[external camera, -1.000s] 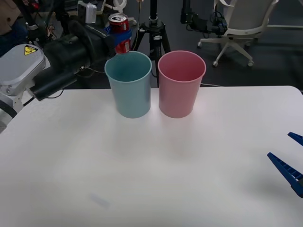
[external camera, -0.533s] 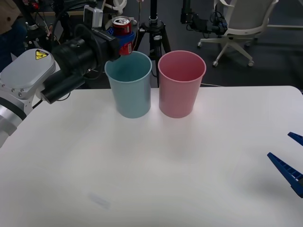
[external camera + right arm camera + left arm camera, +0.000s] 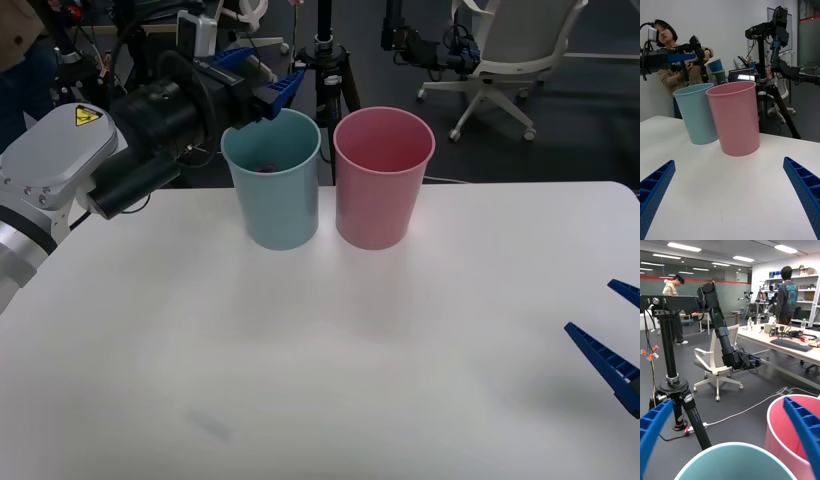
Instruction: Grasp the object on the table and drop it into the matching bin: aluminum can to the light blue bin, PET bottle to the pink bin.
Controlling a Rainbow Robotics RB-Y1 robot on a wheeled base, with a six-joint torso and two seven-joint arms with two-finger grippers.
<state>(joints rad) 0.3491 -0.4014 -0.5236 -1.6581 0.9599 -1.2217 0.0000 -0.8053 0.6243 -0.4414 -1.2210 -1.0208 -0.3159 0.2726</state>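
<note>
Can [image 3: 268,168] dropped from left pincer [image 3: 262,78] into light blue bin [image 3: 272,190].

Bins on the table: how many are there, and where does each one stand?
2. The light blue bin stands at the table's far edge, under the open left gripper. The pink bin stands beside it, toward the robot's right.

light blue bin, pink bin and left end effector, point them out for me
light blue bin [image 3: 275,205], front view, outer wall
pink bin [image 3: 380,200], front view, outer wall
left end effector [image 3: 262,76], front view, gap between its open blue fingertips
</note>
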